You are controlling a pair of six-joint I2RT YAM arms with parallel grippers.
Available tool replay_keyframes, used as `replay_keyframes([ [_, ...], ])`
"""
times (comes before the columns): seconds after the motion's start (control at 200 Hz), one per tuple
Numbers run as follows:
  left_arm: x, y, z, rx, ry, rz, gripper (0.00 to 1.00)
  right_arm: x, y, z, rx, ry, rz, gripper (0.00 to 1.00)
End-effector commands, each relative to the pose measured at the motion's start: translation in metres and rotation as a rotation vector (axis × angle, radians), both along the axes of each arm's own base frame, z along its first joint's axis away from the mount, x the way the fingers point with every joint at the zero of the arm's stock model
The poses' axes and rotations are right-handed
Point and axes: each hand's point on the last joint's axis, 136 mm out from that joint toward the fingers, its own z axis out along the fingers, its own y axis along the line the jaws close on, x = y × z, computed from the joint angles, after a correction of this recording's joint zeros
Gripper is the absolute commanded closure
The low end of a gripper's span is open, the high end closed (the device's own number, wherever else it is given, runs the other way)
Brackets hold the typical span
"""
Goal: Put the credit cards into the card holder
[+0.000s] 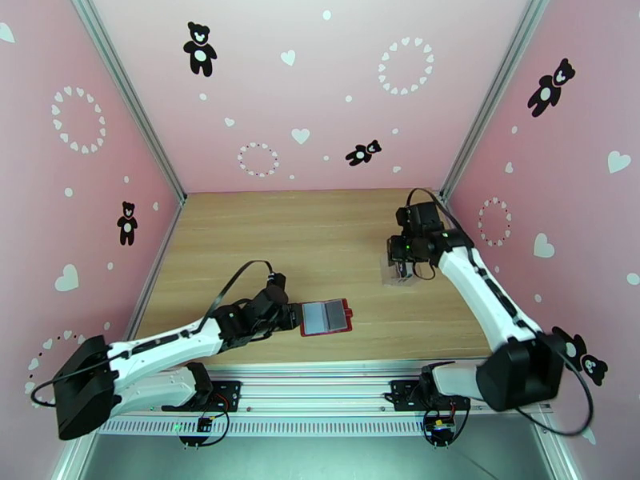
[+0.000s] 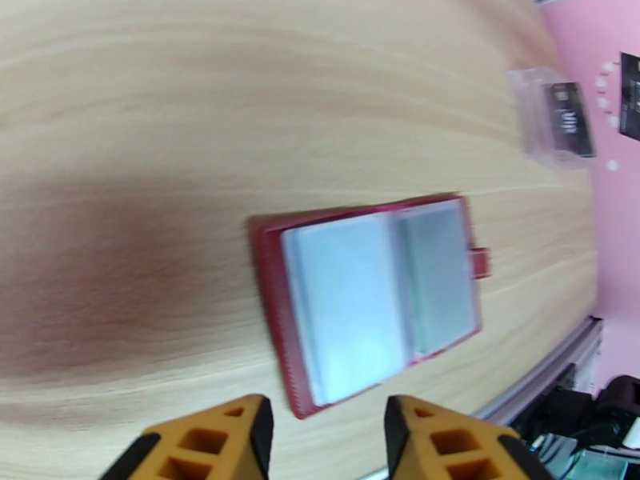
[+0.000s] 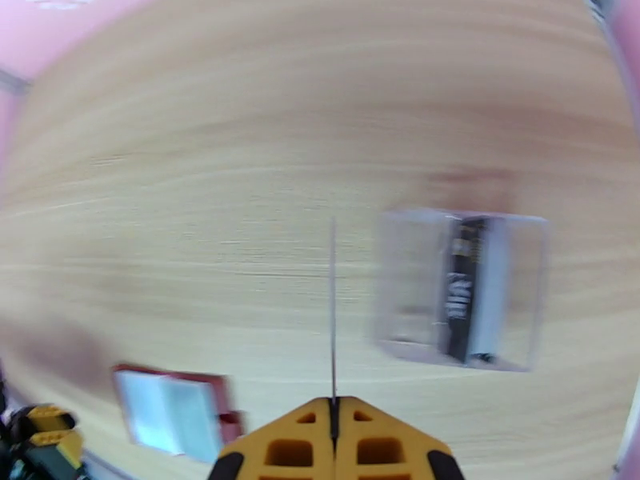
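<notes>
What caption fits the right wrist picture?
Right gripper pinches a thin card edge-on above the wooden table.

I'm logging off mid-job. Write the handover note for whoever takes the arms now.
Left gripper: open, by the wallet, which lies open on the table.
Right gripper: shut on a thin card, seen edge-on, above the table near the clear pouch.
Done: wallet open, one card in hand.
To do: carry the card over and slide it into one of the pockets, which look empty.

Wooden table (image 1: pixel 320 234), open card holder (image 1: pixel 326 317), clear pouch (image 1: pixel 398 274)
</notes>
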Motion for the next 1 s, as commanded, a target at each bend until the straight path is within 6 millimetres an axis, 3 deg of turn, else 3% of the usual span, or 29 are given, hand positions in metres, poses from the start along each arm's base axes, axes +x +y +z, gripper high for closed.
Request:
replay_keyframes([
  [0.0, -0.006, -0.012, 0.037, -0.138, -0.103, -0.104, 0.48, -0.03, 0.061, 0.031, 0.293, -0.049, 0.198, 1.0],
  [0.165, -0.026, -0.018, 0.095, -0.342, -0.243, -0.219, 0.38, -0.085, 0.114, 0.06, 0.47, -0.084, 0.419, 1.0],
  [0.25, -0.036, -0.015, 0.115, -0.418, -0.301, -0.258, 0.35, -0.111, 0.133, 0.068, 0.562, -0.084, 0.502, 1.0],
  [0.375, -0.048, -0.014, 0.136, -0.511, -0.351, -0.304, 0.37, -0.133, 0.156, 0.076, 0.709, -0.06, 0.572, 1.0],
  [0.535, -0.053, -0.013, 0.147, -0.55, -0.368, -0.321, 0.4, -0.155, 0.177, 0.07, 0.753, -0.014, 0.644, 1.0],
  [0.756, -0.052, -0.018, 0.148, -0.566, -0.357, -0.328, 0.43, -0.17, 0.191, 0.073, 0.781, 0.003, 0.704, 1.0],
  [0.881, -0.053, -0.019, 0.153, -0.589, -0.357, -0.33, 0.5, -0.173, 0.196, 0.067, 0.772, 0.025, 0.716, 1.0],
  [0.996, -0.055, -0.02, 0.156, -0.613, -0.331, -0.329, 0.66, -0.176, 0.199, 0.063, 0.765, 0.035, 0.727, 1.0],
])
